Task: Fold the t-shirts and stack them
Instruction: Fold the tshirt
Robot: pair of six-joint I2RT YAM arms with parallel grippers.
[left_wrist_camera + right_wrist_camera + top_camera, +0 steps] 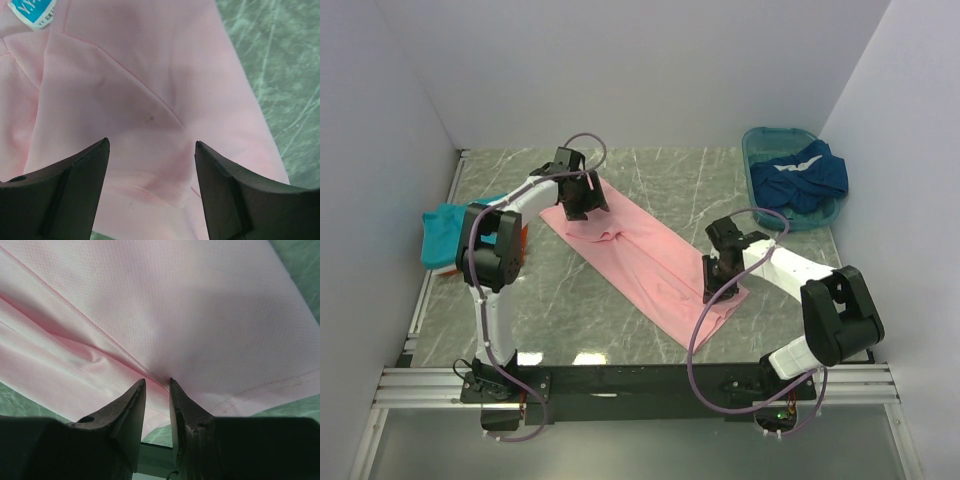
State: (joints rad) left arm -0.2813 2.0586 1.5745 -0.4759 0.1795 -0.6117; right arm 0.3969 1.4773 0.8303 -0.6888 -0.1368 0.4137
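On the table (570,310), right between the two arms: got the pink t-shirt (640,250) laid out as one long narrow strip. Runs on a diagonal from far-left to near-right, so basically lines up from one arm to the other. Collar end up by the left gripper (582,200), hem end down by the right gripper (715,285). Pretty handy tbh.

From the left wrist view: spread wide over pink cloth with nothing between the jaws, and can spot the blue neck label (32,11) just ahead. So definitely parked at the collar end, not gripping anything yet. Can't tell how close to the cloth though.

From the right wrist view: only a narrow gap, with creases in the cloth running straight into the fingertips (131,407). Looks pinched on a fold of the pink shirt just inside the hem stitching (260,390).

Guessing the next fold goes end over end along that long axis, hem toward collar or the other way round. Probably needs the collar end clamped first, otherwise just drags the whole strip.

Off to the sides: teal t-shirt (445,235) past the left arm by the table's left edge, dark blue t-shirt (805,175) heaped in the teal basin (760,140) at far right. Both clear of the pink one.
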